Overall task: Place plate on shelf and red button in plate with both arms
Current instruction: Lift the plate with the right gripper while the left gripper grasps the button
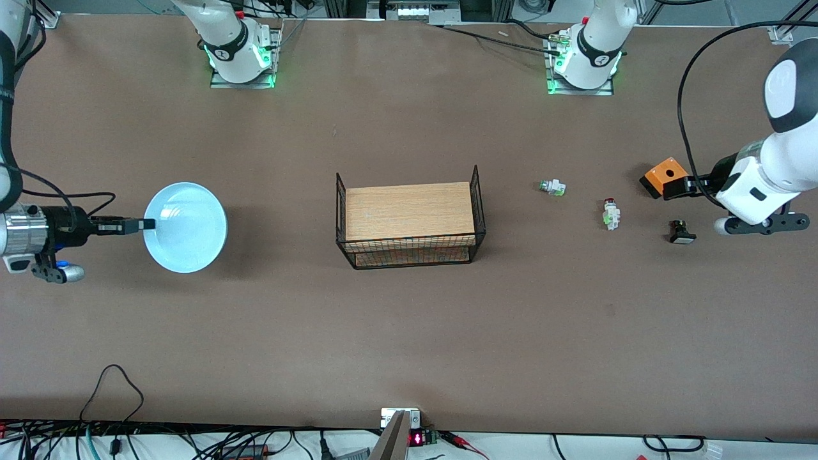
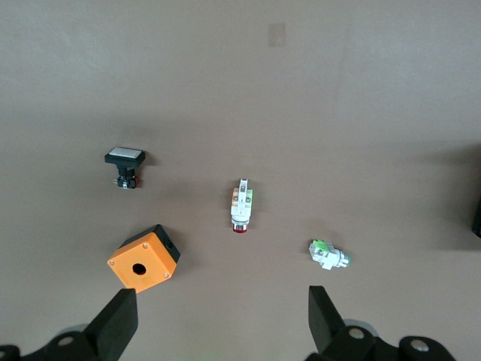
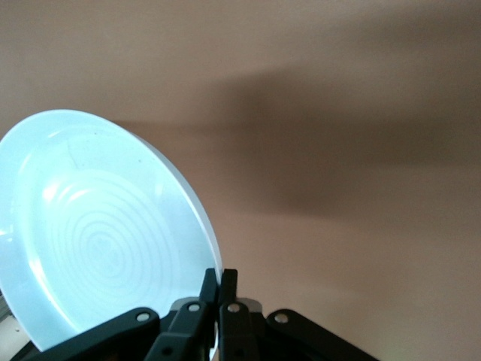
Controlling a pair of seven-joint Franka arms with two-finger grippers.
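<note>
Black-bodied button (image 1: 682,232) nearest the front camera, toward the left arm's end of the table. Red button (image 1: 611,213) just farther, lying alone on the table (image 1: 409,332). Green-capped part (image 1: 553,187) and orange box (image 1: 664,175) farther still. Left gripper (image 1: 672,190) spread wide, empty, over the orange box. Wire rack (image 1: 410,217) mid-table. Right gripper (image 1: 146,224) pinched tight on rim of plate (image 1: 188,227), at the right arm's end
</note>
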